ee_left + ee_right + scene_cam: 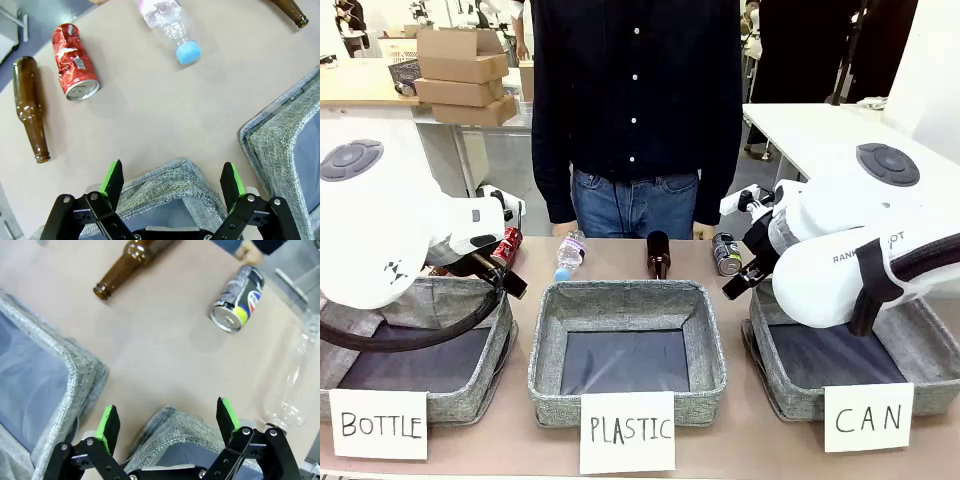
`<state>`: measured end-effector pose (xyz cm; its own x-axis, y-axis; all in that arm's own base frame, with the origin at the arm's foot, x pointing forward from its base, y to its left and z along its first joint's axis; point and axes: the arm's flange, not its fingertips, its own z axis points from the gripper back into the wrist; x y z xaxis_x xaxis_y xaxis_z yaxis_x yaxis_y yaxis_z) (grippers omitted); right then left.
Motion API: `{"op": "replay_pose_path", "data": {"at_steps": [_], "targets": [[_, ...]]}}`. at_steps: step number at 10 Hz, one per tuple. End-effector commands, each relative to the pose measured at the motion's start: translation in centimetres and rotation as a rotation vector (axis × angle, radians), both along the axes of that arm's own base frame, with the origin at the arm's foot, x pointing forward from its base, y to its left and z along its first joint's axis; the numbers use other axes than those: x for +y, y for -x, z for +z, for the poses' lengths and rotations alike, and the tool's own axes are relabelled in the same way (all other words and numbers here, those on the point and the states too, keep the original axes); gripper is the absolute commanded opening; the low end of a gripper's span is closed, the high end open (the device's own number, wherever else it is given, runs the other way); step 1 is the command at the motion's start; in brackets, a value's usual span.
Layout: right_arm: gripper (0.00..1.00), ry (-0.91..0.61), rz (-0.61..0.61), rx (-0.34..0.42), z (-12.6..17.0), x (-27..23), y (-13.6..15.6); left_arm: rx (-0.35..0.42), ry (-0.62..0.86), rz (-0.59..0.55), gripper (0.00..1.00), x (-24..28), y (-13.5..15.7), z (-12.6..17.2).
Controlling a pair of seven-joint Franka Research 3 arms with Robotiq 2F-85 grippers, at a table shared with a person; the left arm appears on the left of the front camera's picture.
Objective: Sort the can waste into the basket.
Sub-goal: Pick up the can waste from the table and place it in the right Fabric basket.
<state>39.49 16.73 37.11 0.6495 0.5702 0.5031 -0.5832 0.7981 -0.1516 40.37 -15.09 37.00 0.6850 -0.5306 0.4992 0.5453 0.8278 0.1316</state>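
The dented red can [506, 247] lies on its side at the far left of the table, and in the left wrist view it [75, 62] rests ahead of my open left gripper [172, 175]. That gripper hovers over a grey basket's corner with nothing between its fingers. Over at the far right lies the black can [726, 253], silver top toward me [237, 298]. My right gripper [165, 417] is open and empty above the far corner of the CAN basket [775, 385], whose rim [175, 422] shows just beyond the fingertips.
A brown bottle [658, 253] and a clear plastic bottle [569, 254] lie along the far edge. Another brown bottle [30, 107] lies beside the red can, and another clear bottle [295, 380] near the black can. The PLASTIC basket [545, 350] and BOTTLE basket [500, 350] stand in front. A person [635, 110] stands opposite.
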Motion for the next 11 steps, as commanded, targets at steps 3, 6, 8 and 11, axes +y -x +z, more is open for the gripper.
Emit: {"op": "replay_pose_path", "data": {"at_steps": [3,6,8,11], "targets": [[1.0,0.0,0.0,0.0,0.0,0.0,0.0,0.0,0.0,0.0,1.0,0.0,0.0,0.0],[1.0,0.0,0.0,0.0,0.0,0.0,0.0,0.0,0.0,0.0,1.0,0.0,0.0,0.0],[1.0,0.0,0.0,0.0,0.0,0.0,0.0,0.0,0.0,0.0,1.0,0.0,0.0,0.0],[1.0,0.06,0.014,0.011,2.9,-0.6,0.9,0.0,0.0,0.0,1.0,0.0,0.0,0.0]]}}
